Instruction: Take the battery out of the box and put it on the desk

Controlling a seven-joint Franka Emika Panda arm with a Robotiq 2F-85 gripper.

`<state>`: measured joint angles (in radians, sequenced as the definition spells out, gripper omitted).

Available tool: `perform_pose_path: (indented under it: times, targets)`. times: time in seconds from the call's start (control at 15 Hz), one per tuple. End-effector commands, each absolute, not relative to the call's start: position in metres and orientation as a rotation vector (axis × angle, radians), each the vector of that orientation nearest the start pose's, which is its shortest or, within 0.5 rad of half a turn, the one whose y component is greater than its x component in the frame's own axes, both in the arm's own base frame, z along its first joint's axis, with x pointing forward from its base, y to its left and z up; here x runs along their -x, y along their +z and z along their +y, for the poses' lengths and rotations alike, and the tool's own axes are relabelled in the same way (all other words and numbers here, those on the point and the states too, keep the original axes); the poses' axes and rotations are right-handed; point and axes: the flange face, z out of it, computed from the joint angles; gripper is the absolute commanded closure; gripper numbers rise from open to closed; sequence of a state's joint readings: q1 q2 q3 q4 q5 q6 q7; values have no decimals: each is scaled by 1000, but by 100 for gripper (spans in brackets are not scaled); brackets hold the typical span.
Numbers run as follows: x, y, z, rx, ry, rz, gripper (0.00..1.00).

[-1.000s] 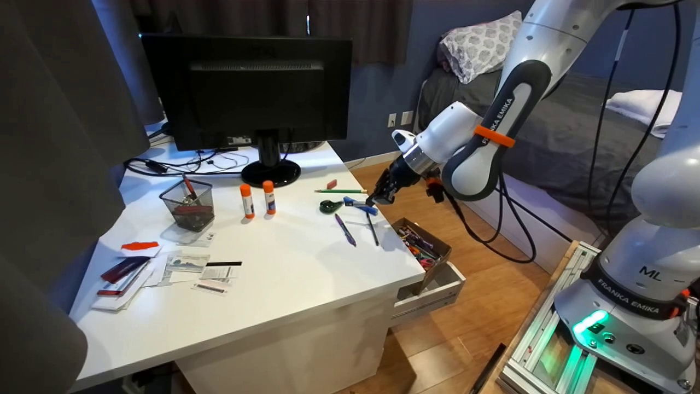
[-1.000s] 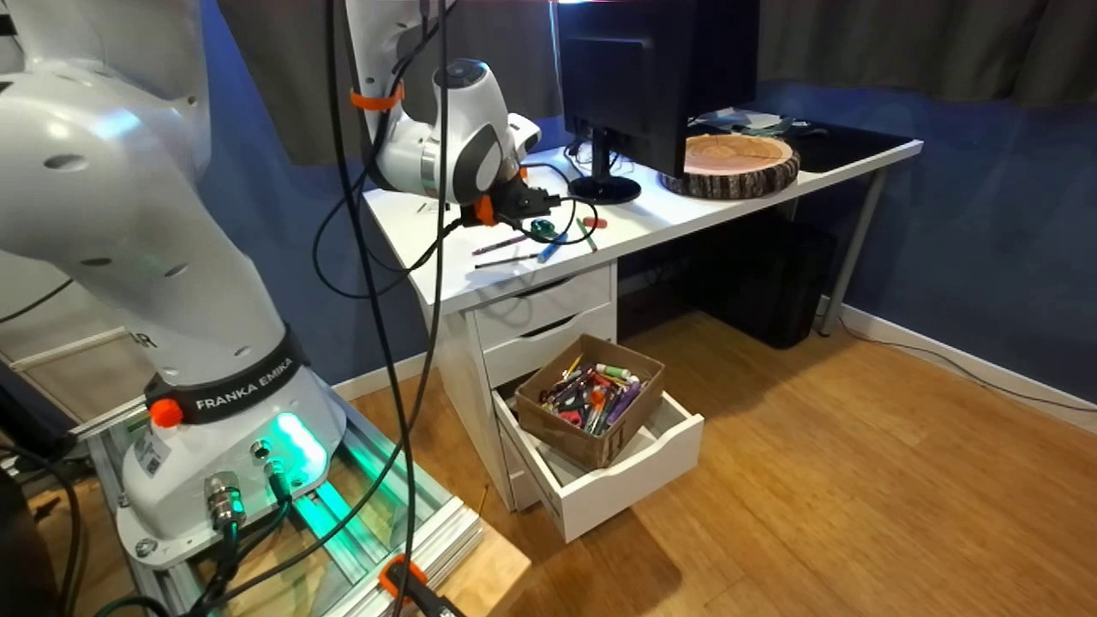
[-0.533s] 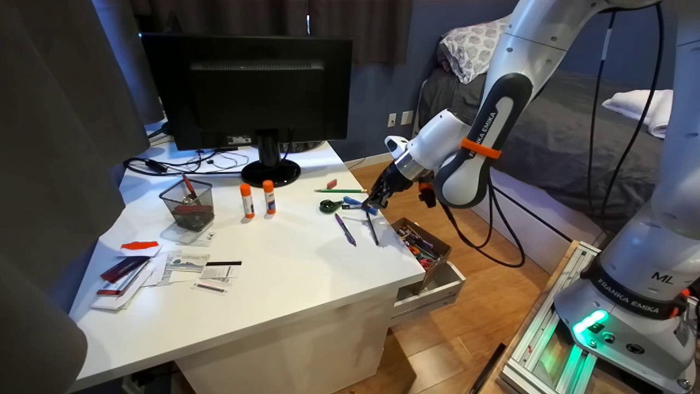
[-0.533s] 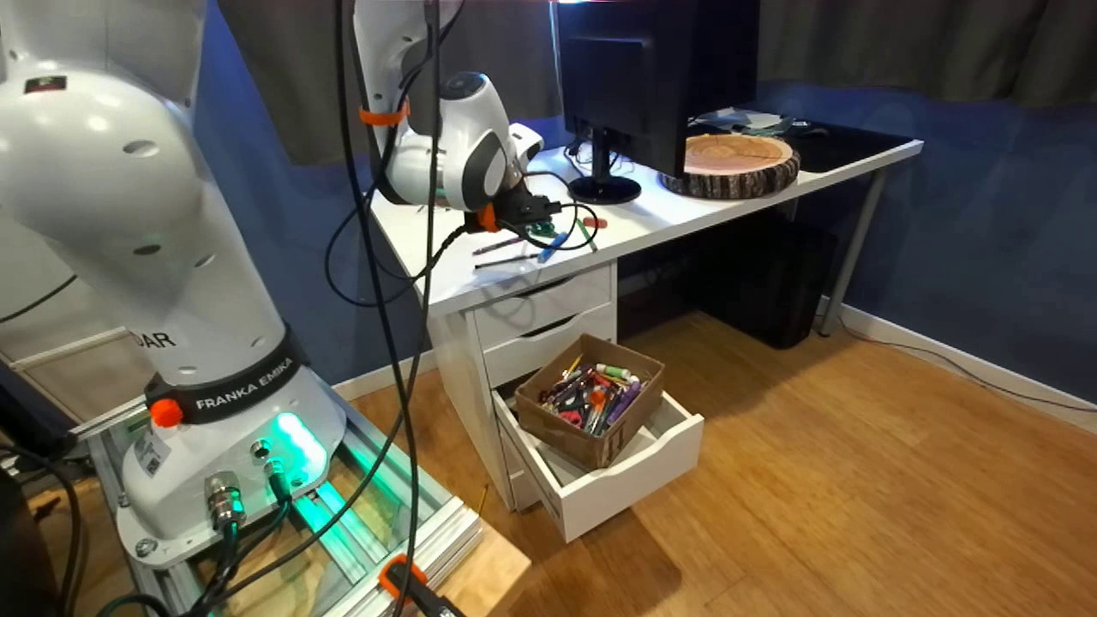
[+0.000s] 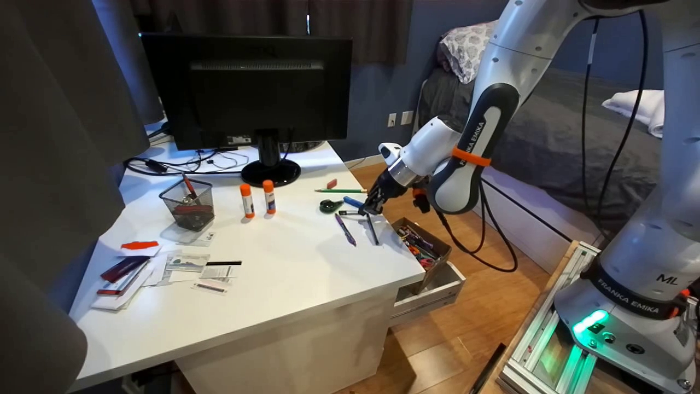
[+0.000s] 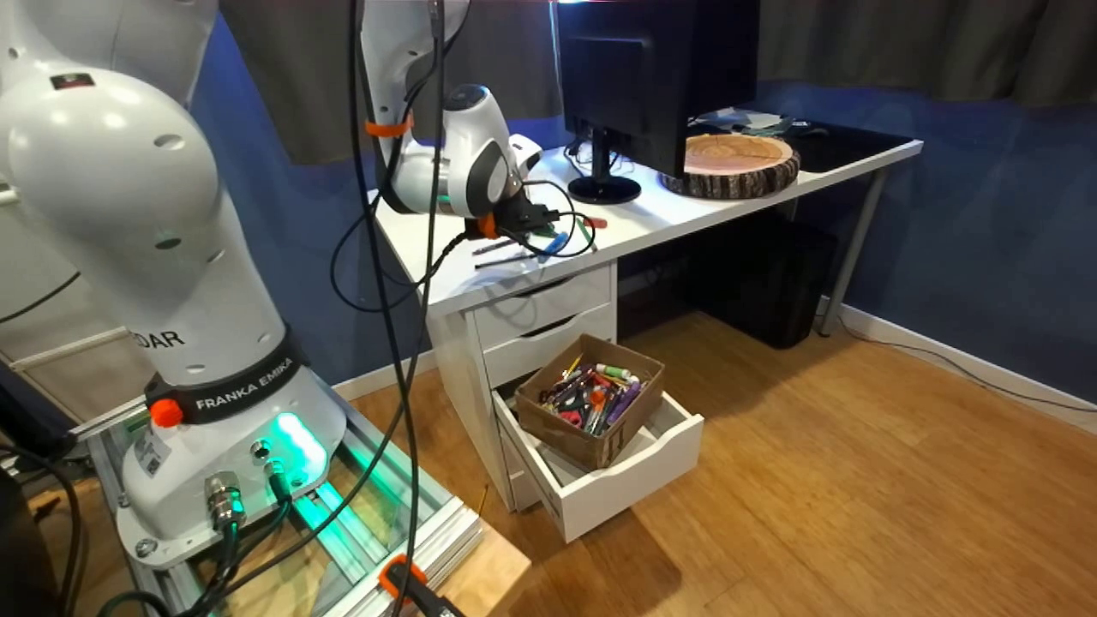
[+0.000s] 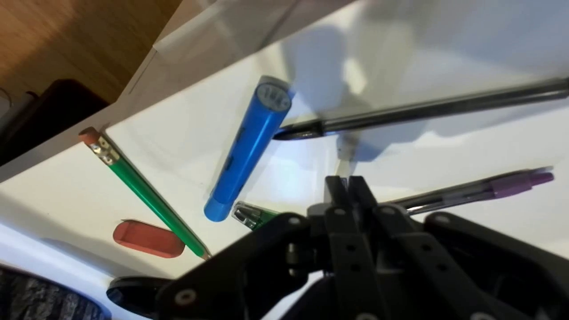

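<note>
My gripper (image 5: 365,211) hangs low over the desk (image 5: 284,257), its fingertips among pens. In the wrist view the fingertips (image 7: 345,180) are nearly together, with a sliver of something between them. A small dark-ended, pale piece (image 5: 349,212) sticks out from the fingertips in an exterior view and appears held. It may be the battery; its markings are too small to read. The wrist view mostly hides it behind the fingers. The white drawer (image 6: 634,480) is pulled out under the desk. I cannot tell whether the piece touches the desk.
A blue marker (image 7: 249,146), black pen (image 7: 422,109), purple pen (image 7: 471,189), green sharpener (image 5: 331,206), green pencil (image 7: 151,195) and red eraser (image 7: 148,238) lie around the gripper. A cardboard box (image 6: 557,428) of pens sits in the drawer. A monitor (image 5: 246,93) stands behind.
In an exterior view my gripper has moved down and slightly left, closer to the desk. The small dark-ended piece has moved with it. The loose pens and the drawer have stayed put.
</note>
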<state>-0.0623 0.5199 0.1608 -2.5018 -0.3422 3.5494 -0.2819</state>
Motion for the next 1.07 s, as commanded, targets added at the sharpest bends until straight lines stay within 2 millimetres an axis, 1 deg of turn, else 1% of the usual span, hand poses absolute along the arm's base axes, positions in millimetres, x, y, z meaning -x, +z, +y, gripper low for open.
perform_pose_path:
  times: [0.0, 0.07, 0.13, 0.27, 0.33, 0.47, 0.53, 0.67, 0.73, 0.8, 0.87, 0.93, 1.0]
  targets:
    - [-480, 146, 95, 2798, -834, -971, 98]
    - [-480, 145, 95, 2796, -830, -970, 80]
    - [-480, 146, 95, 2796, -834, -970, 68]
    - [-479, 151, 95, 2791, -845, -970, 55]
    - [-477, 154, 96, 2788, -850, -970, 47]
    - [-472, 166, 96, 2783, -866, -968, 35]
    - [-469, 172, 95, 2782, -873, -970, 27]
    - [-457, 186, 95, 2780, -859, -970, 14]
    - [-448, 194, 95, 2797, -824, -958, 6]
    - [-440, 202, 91, 2825, -807, -936, 2]
    - [-433, 209, 87, 2844, -791, -919, 0]
    - [-423, 216, 82, 2862, -770, -910, 0]
    - [-415, 226, 72, 2900, -767, -870, 0]
